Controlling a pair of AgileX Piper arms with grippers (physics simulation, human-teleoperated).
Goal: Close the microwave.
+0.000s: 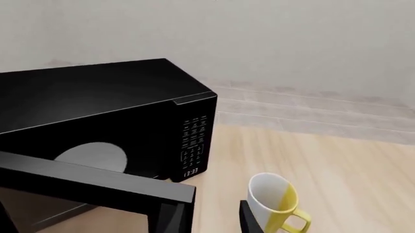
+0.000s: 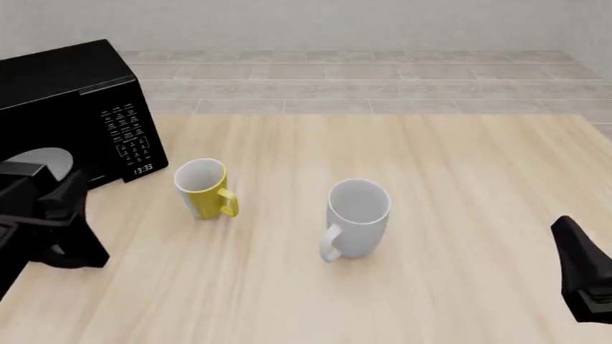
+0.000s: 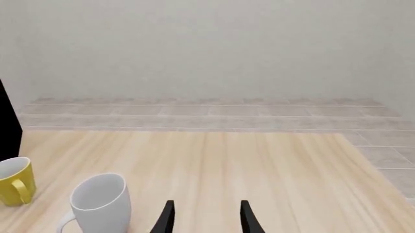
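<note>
Evidently the microwave (image 2: 72, 89) door (image 1: 97, 182), swung open, is found just beyond the left end effector (image 2: 57, 215), whose opening cannot be told; nothing is seen held.

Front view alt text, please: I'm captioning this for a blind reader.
A black microwave with its door open sits at the far left of a wooden table. A yellow mug and a white mug stand upright beside it, while the left pincer is near the door and the right pincer waits at the right edge.
</note>
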